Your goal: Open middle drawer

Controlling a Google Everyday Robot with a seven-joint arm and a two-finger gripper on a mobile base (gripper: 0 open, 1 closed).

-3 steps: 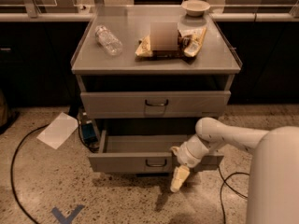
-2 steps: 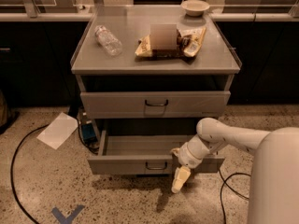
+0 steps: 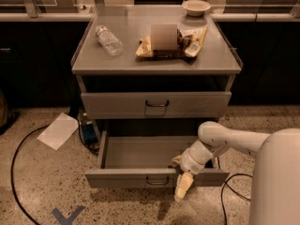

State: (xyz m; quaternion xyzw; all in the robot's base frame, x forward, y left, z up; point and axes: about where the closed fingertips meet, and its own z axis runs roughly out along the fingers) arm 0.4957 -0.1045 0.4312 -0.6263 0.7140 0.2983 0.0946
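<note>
Middle drawer [image 3: 126, 177] pulled open, gripper [image 3: 183, 187] at its front, beside handle [image 3: 157, 180]

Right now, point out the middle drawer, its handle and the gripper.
middle drawer [image 3: 117, 178], camera view, front panel left of the handle.
handle [image 3: 157, 181], camera view, middle of the dark wire loop.
gripper [image 3: 182, 187], camera view, pale tip in front of the drawer front, right of the handle.

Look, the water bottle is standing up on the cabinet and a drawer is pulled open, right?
No. The camera view shows the water bottle lying on its side on the cabinet top. The middle drawer is pulled open, with the gripper at its front, right of its handle.
</note>
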